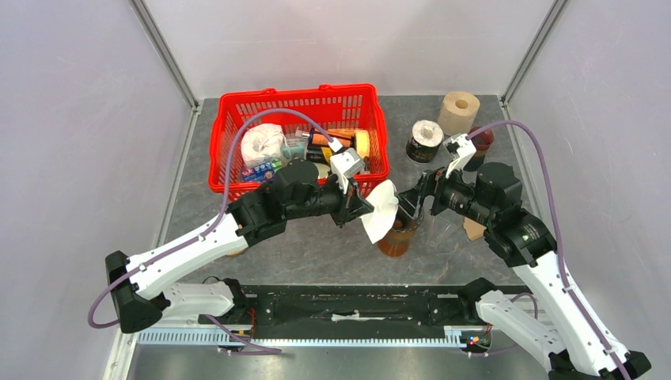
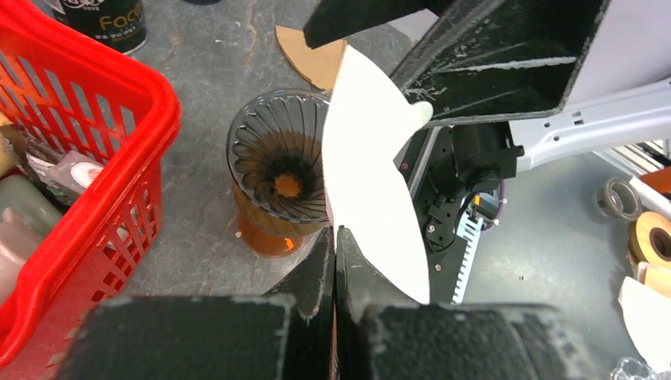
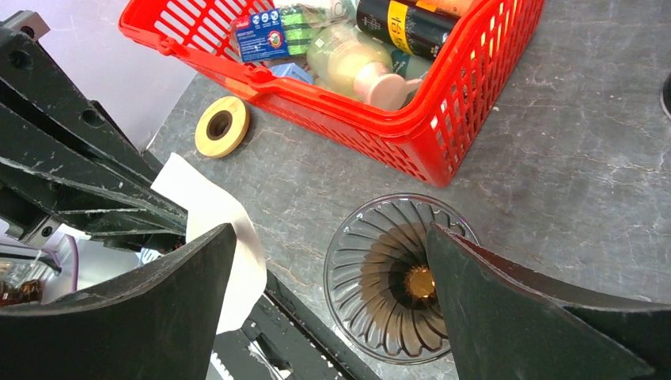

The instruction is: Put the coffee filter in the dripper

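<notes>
I had the overhead camera looking down on the whole table (image 1: 194, 202) from high behind its near edge, while both wrist cameras peered in close from opposite sides, sharing the glass dripper (image 2: 269, 150) and the red basket (image 3: 459, 103).

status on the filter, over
Left gripper shut on coffee filter, beside dripper, not in. Right gripper open above dripper, crowding the drop.

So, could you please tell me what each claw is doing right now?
Left claw: closed on the paper filter.
Right claw: open, holding nothing.
</notes>
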